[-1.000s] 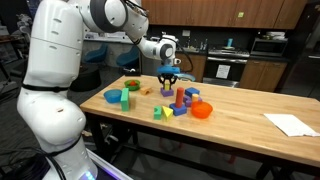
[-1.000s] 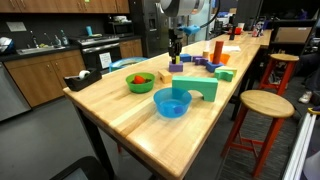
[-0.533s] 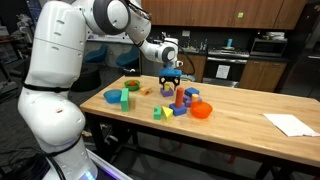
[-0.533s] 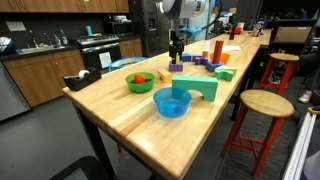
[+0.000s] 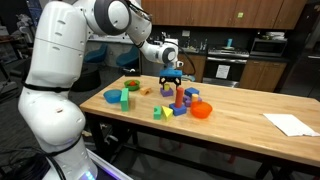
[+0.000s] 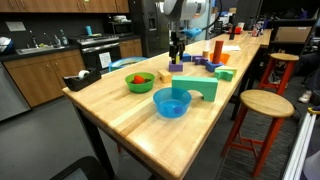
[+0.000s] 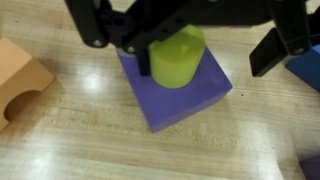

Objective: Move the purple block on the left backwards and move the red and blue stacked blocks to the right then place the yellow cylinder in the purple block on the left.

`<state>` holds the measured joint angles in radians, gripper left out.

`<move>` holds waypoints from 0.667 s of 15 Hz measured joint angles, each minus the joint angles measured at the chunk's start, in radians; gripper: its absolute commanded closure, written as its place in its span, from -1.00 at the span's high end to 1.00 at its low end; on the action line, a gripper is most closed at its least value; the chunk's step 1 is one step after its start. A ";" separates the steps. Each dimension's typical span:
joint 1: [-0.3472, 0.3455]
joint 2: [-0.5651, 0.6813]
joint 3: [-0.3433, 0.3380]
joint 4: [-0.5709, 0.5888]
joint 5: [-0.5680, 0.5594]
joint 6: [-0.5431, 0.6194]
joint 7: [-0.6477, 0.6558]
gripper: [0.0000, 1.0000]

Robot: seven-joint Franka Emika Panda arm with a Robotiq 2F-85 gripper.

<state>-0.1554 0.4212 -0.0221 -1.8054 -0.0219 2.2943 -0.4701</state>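
The gripper (image 7: 183, 48) is seen entering from the top of the wrist view with its jaws spread wide; nothing is held between them. The right-hand dark finger (image 7: 274, 48) is kept well clear of the yellow cylinder (image 7: 178, 55), while the left-hand finger is overlapped with the cylinder's upper edge in the frame, so contact there cannot be judged.

The yellow cylinder is found upright just below the open jaws, near the upper centre of the wrist view, standing on the top face of the purple block (image 7: 180, 100). Whether its foot is sunk into a hole in the block cannot be told. The purple block is laid flat on the wooden table (image 7: 90, 150), turned at an angle to the frame.

An orange block (image 7: 22, 78) with an arched cutout is seen at the left edge, apart from the purple block, and a blue block (image 7: 306, 66) at the right edge.

In an exterior view the gripper (image 5: 171, 80) is shown just above the purple block (image 5: 166, 92) near the frame's centre. The red and blue stacked blocks (image 5: 179, 97) are placed just beside it to the right, and an orange bowl (image 5: 201, 110) farther right. A green bowl (image 5: 132, 85) and a light-blue bowl (image 5: 112, 97) are set toward the left, and a sheet of paper (image 5: 291, 124) at the lower right.
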 measured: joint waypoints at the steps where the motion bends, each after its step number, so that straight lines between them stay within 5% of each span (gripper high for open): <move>1: 0.001 -0.003 0.000 -0.003 -0.003 0.000 0.003 1.00; 10: 0.036 -0.139 0.005 -0.128 -0.016 -0.002 0.019 1.00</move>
<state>-0.1196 0.2827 -0.0172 -1.9336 -0.0380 2.2922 -0.4508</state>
